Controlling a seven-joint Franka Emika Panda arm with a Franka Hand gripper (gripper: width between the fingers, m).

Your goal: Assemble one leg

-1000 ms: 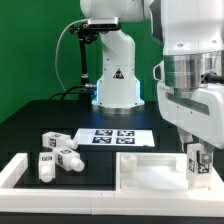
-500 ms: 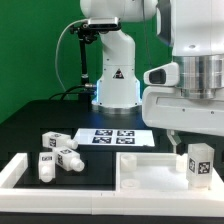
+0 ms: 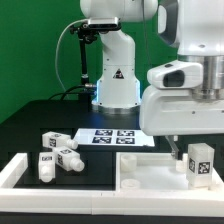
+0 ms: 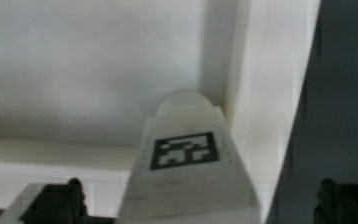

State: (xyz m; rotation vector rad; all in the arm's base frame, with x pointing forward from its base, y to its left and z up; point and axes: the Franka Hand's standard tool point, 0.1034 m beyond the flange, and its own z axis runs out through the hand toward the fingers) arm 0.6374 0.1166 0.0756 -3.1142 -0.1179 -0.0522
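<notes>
One leg (image 3: 198, 164), a short white square post with a marker tag, stands upright on the wide white panel (image 3: 140, 166) near the exterior view's right edge. In the wrist view the same leg (image 4: 190, 150) points up between my two dark fingertips (image 4: 60, 202), with a gap on each side. My gripper (image 4: 197, 206) is open and sits around the leg, not touching it. In the exterior view the arm's white hand (image 3: 186, 108) hangs over the leg, and the fingers are mostly hidden.
Three more white legs (image 3: 58, 155) lie loose on the black table at the exterior view's left. The marker board (image 3: 115, 137) lies behind them. A white rail (image 3: 14, 172) runs along the front left. The robot base (image 3: 115, 85) stands at the back.
My gripper was down around the upright leg a second ago. It has let go and stayed at the same height, and the leg stays standing on the panel.
</notes>
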